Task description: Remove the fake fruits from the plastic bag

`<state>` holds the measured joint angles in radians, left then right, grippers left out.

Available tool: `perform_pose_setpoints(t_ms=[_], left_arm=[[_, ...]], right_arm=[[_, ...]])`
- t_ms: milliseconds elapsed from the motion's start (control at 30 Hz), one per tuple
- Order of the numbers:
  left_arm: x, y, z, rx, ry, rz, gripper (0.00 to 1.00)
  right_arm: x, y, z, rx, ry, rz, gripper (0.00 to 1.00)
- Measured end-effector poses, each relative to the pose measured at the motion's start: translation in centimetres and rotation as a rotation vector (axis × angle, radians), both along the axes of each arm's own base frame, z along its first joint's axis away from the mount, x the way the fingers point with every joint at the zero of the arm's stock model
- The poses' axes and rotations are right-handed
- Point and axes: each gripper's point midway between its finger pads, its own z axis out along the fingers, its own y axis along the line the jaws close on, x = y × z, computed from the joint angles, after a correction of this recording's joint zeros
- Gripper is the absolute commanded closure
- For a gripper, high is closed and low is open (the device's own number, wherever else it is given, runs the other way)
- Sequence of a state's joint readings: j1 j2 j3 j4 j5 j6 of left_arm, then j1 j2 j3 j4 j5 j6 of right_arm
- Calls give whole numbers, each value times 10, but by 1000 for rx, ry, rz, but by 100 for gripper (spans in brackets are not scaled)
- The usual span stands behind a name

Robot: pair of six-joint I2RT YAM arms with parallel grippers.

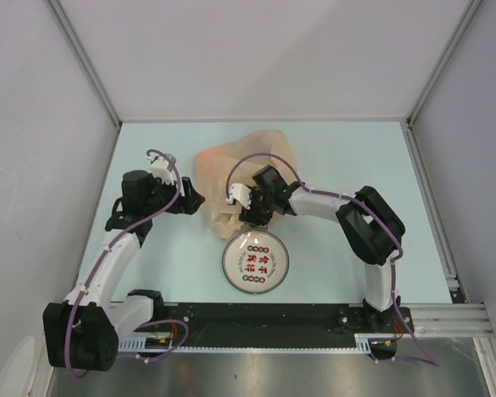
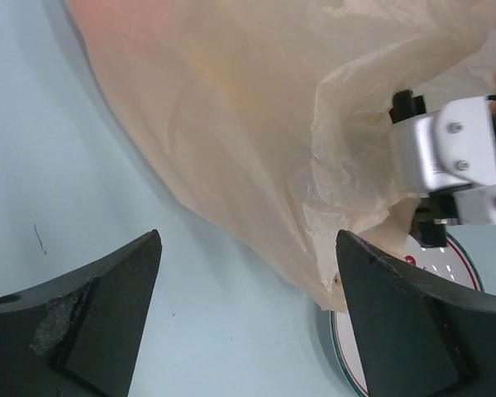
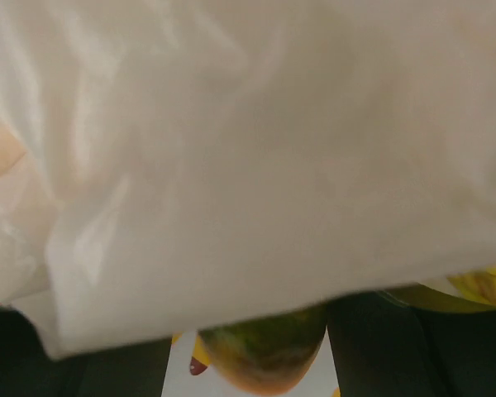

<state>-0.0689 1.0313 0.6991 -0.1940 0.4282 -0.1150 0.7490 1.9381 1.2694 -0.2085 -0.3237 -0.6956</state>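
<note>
The pale-orange plastic bag [image 1: 244, 169] lies crumpled behind the white plate [image 1: 255, 262]. My right gripper [image 1: 252, 217] is at the bag's near edge, over the plate's far rim. In the right wrist view the bag [image 3: 248, 149] drapes over the fingers [image 3: 397, 347], and a green-red mango [image 3: 264, 351] sits gripped between them above the white plate. A yellow fruit [image 3: 484, 285] peeks out at the right. My left gripper [image 1: 197, 201] is open and empty at the bag's left side; its fingers [image 2: 91, 314] are well above the table. The other fruits are hidden.
The plate [image 2: 455, 265] has a green-red rim and printed marks in its middle. White walls enclose the pale-blue table on three sides. A black rail runs along the near edge behind the arm bases.
</note>
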Motion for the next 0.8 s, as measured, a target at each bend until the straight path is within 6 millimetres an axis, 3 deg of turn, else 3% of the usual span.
perform_pose_setpoints(t_ms=[67,133,300,367,467,600,667,733,800], left_arm=[[-1,-1,3,-7,-7,0,9],[-1,-1,5,-13,-10,1,9],[0,-1,6,-21,-12,3,9],[0,0,6,-21,-12,5,9],[2,0,8,-27,-15,11,9],[5,-2,13,-51,-27,15,10],[6,-3,17,-69,-32,18,10],[5,-4,21,-84,-38,20,10],[3,-6,28,-105,-47,22,10]], right_arm=[[0,-2,-12,-29,15,0,44],[3,-2,-10,-31,9,0,53],[2,-5,0,-33,15,-4,59],[-3,-7,16,-21,17,-5,61],[-15,-10,64,37,-5,-9,66],[-48,-13,120,106,-18,34,68],[-69,-14,133,114,-8,71,68],[-99,-20,131,88,41,120,67],[-126,-25,117,51,127,147,65]])
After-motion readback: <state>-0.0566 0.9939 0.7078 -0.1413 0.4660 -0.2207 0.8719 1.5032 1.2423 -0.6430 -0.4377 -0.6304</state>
